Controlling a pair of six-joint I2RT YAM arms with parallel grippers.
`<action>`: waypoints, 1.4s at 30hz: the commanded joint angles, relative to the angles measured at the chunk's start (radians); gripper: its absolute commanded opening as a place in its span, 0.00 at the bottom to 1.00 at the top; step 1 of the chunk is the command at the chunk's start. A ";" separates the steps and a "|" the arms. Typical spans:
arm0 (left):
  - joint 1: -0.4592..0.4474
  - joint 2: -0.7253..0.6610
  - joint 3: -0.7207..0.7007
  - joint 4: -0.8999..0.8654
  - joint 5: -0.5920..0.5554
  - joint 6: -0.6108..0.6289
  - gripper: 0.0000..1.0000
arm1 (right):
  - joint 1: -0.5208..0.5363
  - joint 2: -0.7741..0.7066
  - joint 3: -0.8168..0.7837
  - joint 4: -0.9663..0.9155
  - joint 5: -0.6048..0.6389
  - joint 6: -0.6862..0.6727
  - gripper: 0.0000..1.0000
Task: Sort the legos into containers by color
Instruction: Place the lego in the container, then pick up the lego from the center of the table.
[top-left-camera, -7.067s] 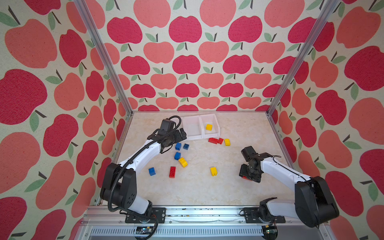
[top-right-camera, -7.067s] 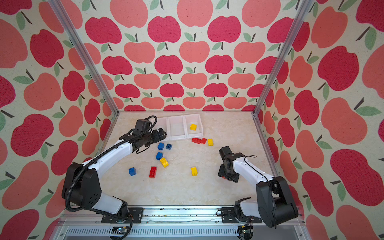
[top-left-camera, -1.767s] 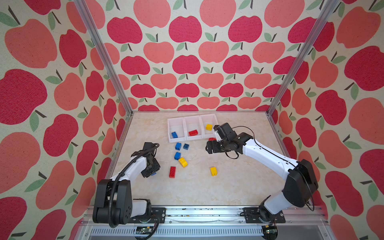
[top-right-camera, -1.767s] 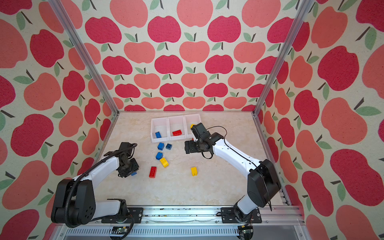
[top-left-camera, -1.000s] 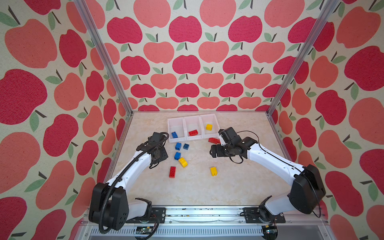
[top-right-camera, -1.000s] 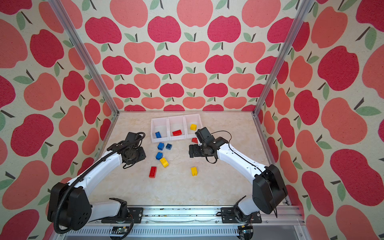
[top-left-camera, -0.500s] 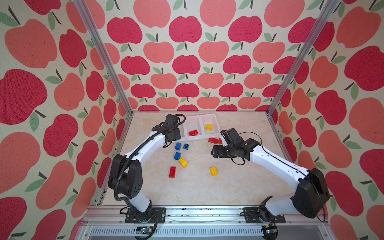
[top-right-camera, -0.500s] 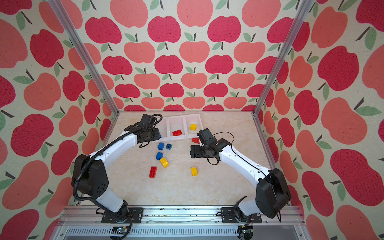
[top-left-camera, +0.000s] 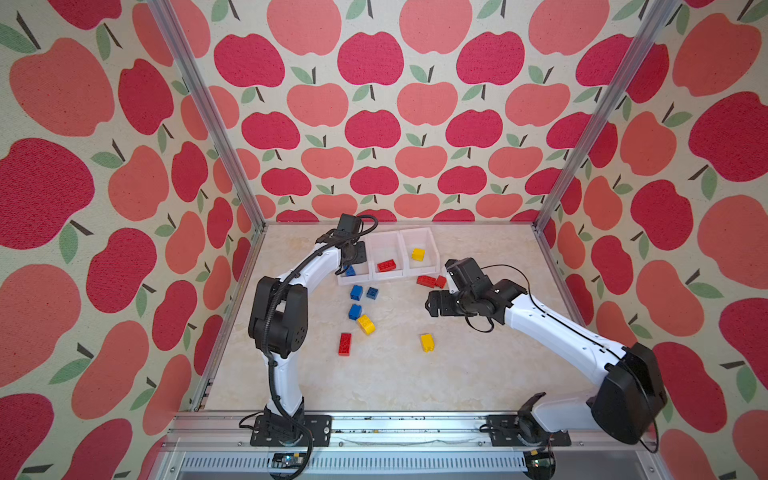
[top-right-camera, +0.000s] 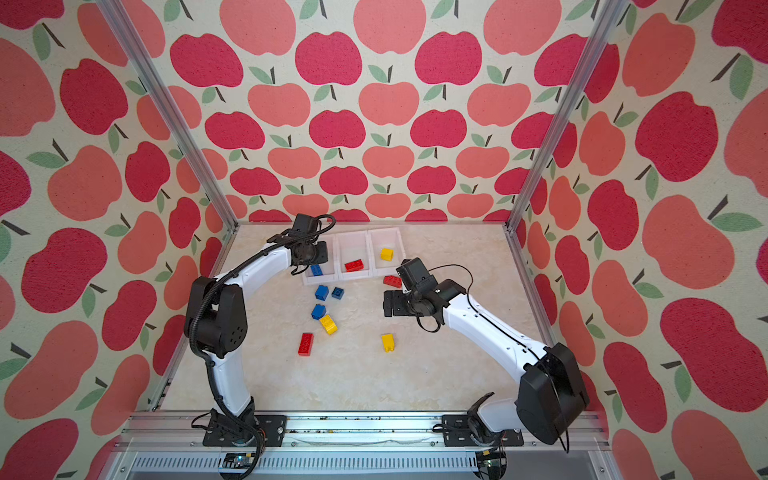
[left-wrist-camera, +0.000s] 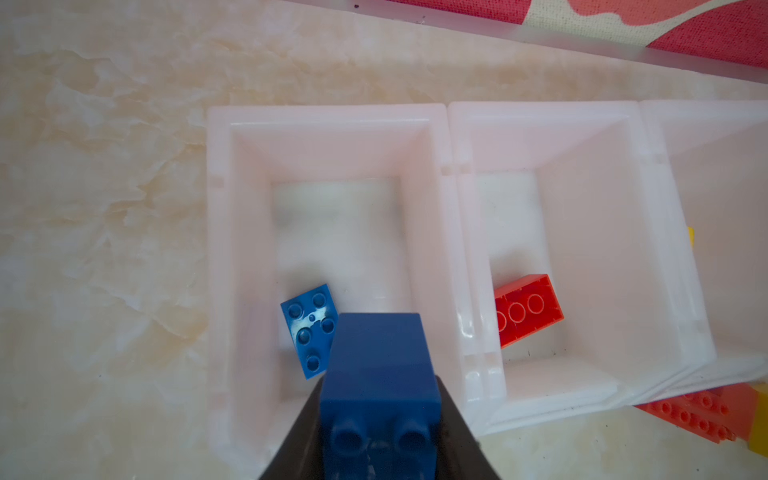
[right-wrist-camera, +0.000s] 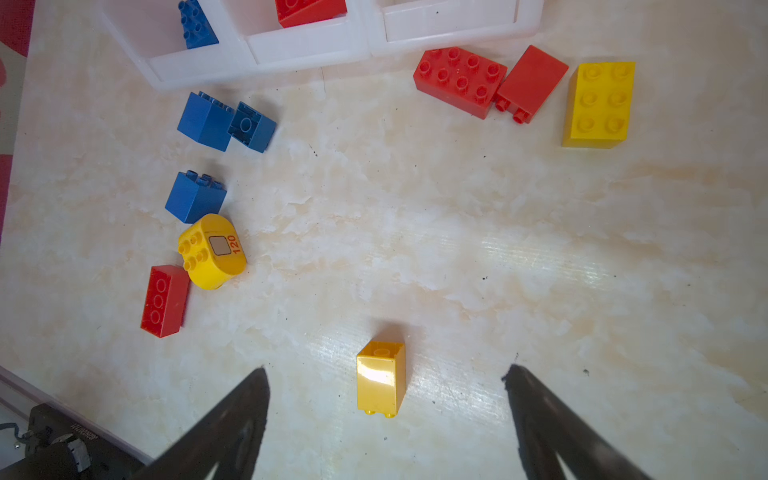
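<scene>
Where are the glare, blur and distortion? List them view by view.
Left wrist view: the held blue brick fills the foreground, soft-edged; the bin floor looks hazy. Right wrist view: glare streaks the table and the nearest yellow brick; pincer fingers are blurred. Both top views: sharp, evenly lit, frame posts splay outward.

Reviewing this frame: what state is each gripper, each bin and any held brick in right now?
left gripper: shut on the held blue brick, over the left bin.
right gripper: open, empty, above the lone yellow brick lying on the table.
left bin: holds one loose blue brick, studs up.
middle bin: holds one red brick.
right bin: holds one small yellow brick.
</scene>
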 joint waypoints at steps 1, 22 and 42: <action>0.000 0.028 0.041 0.005 0.030 0.021 0.29 | -0.008 -0.029 -0.021 -0.018 0.017 0.023 0.92; -0.005 -0.051 0.006 -0.002 0.050 0.017 0.61 | -0.012 -0.013 -0.026 -0.022 0.004 0.026 0.92; 0.004 -0.435 -0.399 0.150 0.145 -0.172 0.79 | 0.113 0.152 -0.027 -0.048 0.050 0.066 0.87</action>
